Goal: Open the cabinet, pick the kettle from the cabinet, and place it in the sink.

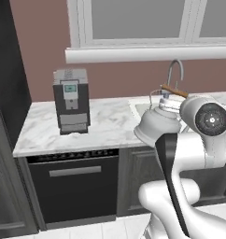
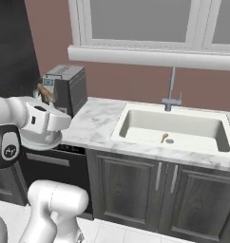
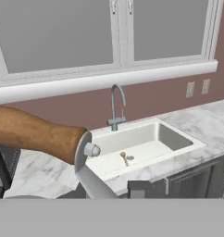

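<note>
The white-silver kettle (image 1: 154, 125) hangs over the floor in front of the counter, tilted, with its brown wooden handle bar (image 1: 173, 90) uppermost. My gripper (image 3: 67, 187) holds the kettle below that handle bar; in the hand view the brown bar (image 3: 35, 133) stands free of the fingertips (image 3: 139, 189). In the right base view the kettle (image 2: 40, 138) sits under my white hand, left of the basin. The off-white sink (image 3: 132, 147) with its silver gooseneck faucet (image 3: 116, 104) lies ahead. The tall dark cabinet (image 1: 10, 70) stands at the far left; its front door panel shows at the lower left of the left base view.
A grey coffee machine (image 1: 71, 100) stands on the marble counter (image 1: 110, 123) left of the kettle. A black dishwasher (image 1: 73, 186) is under the counter, and dark doors (image 2: 159, 190) under the sink. A small brown object (image 2: 164, 137) lies by the drain. A window sill (image 1: 147, 53) juts out above.
</note>
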You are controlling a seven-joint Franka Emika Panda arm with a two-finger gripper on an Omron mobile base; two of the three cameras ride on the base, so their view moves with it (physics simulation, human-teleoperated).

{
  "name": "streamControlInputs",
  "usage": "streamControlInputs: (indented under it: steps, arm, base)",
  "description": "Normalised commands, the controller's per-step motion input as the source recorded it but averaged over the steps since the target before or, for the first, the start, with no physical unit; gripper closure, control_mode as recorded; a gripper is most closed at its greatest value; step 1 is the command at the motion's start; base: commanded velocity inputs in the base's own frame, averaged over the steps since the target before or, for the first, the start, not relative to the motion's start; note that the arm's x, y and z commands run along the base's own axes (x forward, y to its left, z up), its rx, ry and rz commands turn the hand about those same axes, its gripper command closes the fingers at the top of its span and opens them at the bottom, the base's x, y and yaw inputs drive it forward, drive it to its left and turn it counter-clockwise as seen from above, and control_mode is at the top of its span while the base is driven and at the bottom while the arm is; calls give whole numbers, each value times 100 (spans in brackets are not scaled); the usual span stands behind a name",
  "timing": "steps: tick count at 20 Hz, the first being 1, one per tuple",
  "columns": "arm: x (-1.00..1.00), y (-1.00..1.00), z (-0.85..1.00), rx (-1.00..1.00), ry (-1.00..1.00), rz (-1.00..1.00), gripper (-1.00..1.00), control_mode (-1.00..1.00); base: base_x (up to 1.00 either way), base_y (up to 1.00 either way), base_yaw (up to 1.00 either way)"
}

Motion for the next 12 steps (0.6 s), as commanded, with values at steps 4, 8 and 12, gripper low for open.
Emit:
streamControlInputs:
  steps: [4,8,12]
  arm:
    - [0,0,0,0,0,0,100,100]
    - [0,0,0,0,0,0,100,100]
    - [0,0,0,0,0,0,100,100]
  base:
    - [28,-50,0]
    - [26,-50,0]
    - [26,-50,0]
